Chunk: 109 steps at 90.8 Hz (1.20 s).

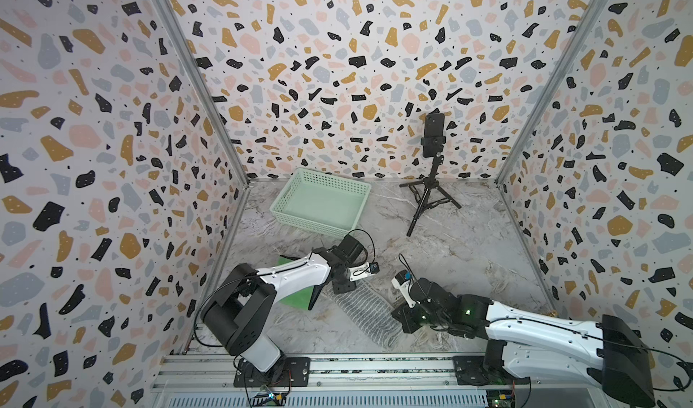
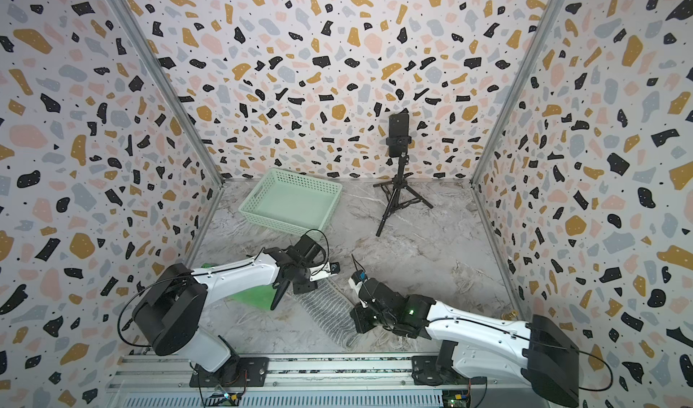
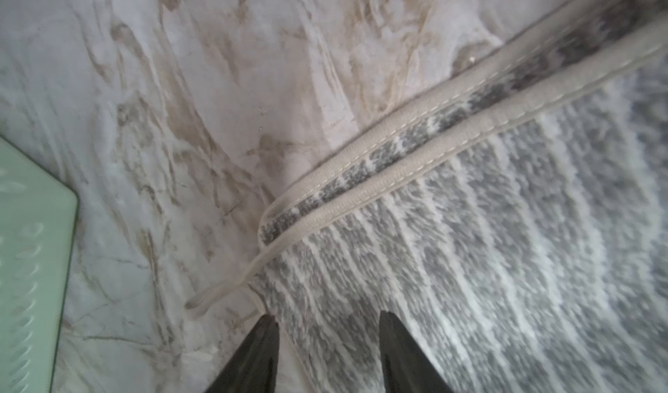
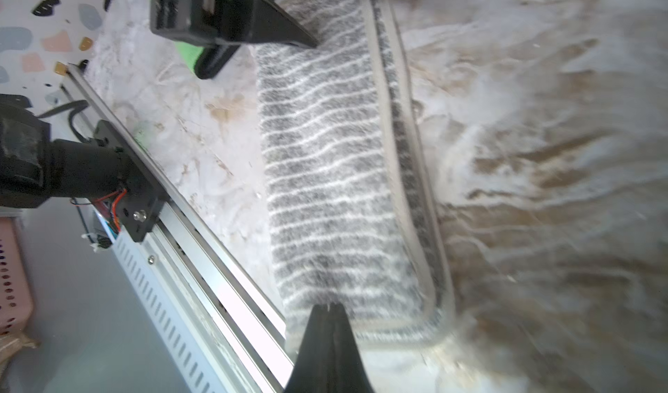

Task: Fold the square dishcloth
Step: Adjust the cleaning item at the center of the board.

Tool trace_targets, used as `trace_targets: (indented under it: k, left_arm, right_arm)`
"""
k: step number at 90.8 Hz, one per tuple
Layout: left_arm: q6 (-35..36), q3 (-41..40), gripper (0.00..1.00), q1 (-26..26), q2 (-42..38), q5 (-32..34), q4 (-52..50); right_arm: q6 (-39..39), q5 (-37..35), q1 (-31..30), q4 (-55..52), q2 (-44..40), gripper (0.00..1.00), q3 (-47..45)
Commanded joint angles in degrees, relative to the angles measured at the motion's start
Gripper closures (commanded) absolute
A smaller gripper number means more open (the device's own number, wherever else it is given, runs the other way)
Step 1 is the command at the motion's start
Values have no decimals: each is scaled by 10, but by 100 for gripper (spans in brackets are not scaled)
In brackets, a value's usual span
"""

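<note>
Dishcloth (image 1: 365, 312), grey striped, folded into a strip, on tabletop (image 1: 468, 245), near centre. Left arm (image 1: 296, 275) low, wrist pitched down over far end, jaws parted, empty. Right arm (image 1: 543, 327) low at near end, jaws shut.

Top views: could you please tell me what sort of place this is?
Probably a robot recording booth: terrazzo-print walls enclose a marble-look tabletop, with a phone on a tripod.

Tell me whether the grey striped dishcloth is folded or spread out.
Folded. The dishcloth lies as a narrow strip, and two stitched hems run stacked along one long side.
</note>
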<state>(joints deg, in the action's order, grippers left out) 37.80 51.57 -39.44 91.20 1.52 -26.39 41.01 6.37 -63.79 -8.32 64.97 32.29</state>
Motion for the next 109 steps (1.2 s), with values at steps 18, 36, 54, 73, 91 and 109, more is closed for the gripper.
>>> trace_targets:
  k: [18, 36, 54, 73, 91, 109]
  left_arm:
    - [-18, 17, 53, 5, 65, 55, 23]
    - [-22, 39, 55, 2, 99, 87, 36]
    - [-31, 95, 55, -22, 152, 77, 51]
    - [15, 157, 52, -38, 190, 79, 54]
    - [58, 160, 42, -39, 117, 10, 41]
    - [89, 123, 38, -31, 18, -5, -20]
  right_arm:
    - [61, 25, -31, 198, 130, 100, -104]
    - [130, -27, -65, 174, 41, 100, -196]
    - [138, -38, -86, 157, -17, 100, -217]
    - [103, -13, -86, 96, -44, 100, -168]
    - [52, -38, -58, -44, -130, 96, -85]
    - [-3, 61, 4, 73, -14, 99, -43]
